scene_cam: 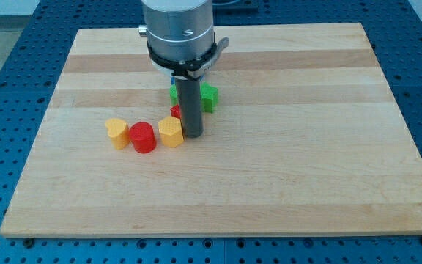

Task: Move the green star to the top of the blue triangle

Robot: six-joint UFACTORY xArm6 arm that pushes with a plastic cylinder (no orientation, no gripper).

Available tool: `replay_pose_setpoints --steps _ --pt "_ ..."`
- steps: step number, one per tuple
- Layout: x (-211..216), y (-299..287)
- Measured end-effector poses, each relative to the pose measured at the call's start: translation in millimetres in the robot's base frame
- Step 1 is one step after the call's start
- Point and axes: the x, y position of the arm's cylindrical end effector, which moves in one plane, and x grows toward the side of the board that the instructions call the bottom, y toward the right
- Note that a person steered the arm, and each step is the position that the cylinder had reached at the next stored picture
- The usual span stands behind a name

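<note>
Red cylinder [143, 137]: nearest me, between yellow block [116, 133] and yellow heart [171, 132].
My tip [193, 133]: bare rod, nothing to spread or pinch; just right of yellow block.
Small red block [176, 111]: mostly hidden behind rod.
Green star [207, 96]: behind rod, toward counter [306, 161] top.

Pale wooden worktop [284, 183] on a blue perforated base [6, 66]

The worktop is made of light planks with grain running left to right, evenly lit with soft shadows. The blue base shows rows of small holes around every edge, widest at the view's left and right.
</note>
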Motion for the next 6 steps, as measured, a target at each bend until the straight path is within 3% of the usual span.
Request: replay_pose_setpoints --steps 2,6 --pt "-2.2 49.9" --pt "-21.3 34.7"
